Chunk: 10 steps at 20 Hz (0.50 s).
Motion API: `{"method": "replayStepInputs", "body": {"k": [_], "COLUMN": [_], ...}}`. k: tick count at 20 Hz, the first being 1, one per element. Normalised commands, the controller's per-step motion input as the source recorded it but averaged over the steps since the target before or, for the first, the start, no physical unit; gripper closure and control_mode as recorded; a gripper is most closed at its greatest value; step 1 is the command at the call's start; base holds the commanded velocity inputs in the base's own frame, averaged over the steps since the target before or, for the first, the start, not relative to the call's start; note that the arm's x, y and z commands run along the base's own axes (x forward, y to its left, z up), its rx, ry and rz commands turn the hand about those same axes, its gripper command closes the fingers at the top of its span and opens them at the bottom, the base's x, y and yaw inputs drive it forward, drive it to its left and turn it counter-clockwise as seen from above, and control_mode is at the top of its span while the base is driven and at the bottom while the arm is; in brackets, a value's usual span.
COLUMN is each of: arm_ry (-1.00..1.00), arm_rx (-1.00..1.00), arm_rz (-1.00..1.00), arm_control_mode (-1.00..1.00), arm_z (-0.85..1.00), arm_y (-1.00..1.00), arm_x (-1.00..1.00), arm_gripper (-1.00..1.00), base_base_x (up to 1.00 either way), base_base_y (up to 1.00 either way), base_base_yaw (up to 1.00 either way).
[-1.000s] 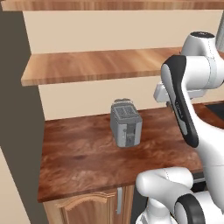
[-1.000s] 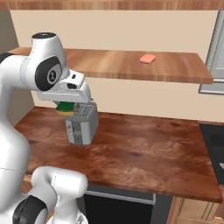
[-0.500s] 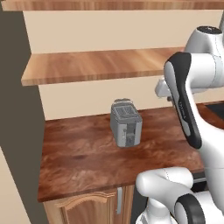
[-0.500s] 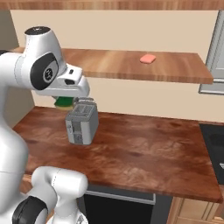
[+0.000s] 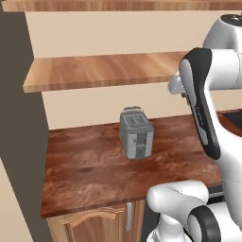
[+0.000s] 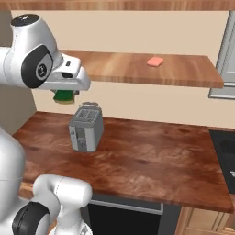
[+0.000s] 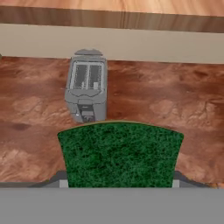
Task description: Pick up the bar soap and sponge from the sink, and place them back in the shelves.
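My gripper (image 6: 64, 95) is shut on the sponge (image 6: 64, 97), a yellow block with a dark green scrub top. It hangs higher than the toaster, just below the front edge of the lower of the shelves (image 6: 183, 73). In the hand view the sponge's green face (image 7: 120, 153) sits between my gripper's (image 7: 119, 181) fingertips. The salmon-pink bar soap (image 6: 155, 61) lies on that same shelf, far to the right of the sponge. The lower shelf (image 5: 104, 71) and an upper one (image 5: 118, 4) also run across the left base view. I cannot tell whether the dark inset (image 6: 225, 147) at the counter's right end is the sink.
A grey two-slot toaster (image 6: 85, 128) (image 5: 136, 133) (image 7: 86, 85) stands on the brown wooden counter (image 6: 151, 160) behind the sponge and a little to its left in the hand view. A dark wall panel (image 5: 19, 118) bounds the counter on the left. Wooden cabinet doors (image 5: 94, 224) sit below the counter.
The arm has risen, lifting the sponge from beside the toaster's top to a clear gap above that height, closer to the lower shelf's edge. The grip has stayed shut.
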Motion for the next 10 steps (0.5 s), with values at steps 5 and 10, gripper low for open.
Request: {"method": "replayStepInputs", "body": {"k": [5, 10], "arm_ry": [-0.18, -0.20], "arm_rx": [0.00, 0.00], "arm_rz": [0.00, 0.00], "arm_control_mode": [-1.00, -1.00], "arm_z": [0.25, 0.17], "arm_y": [0.00, 0.00], "arm_x": [0.00, 0.00], "arm_gripper": [1.00, 1.00], "base_base_x": [0.00, 0.00], "base_base_y": [0.00, 0.00], "base_base_yaw": [0.00, 0.00]}}
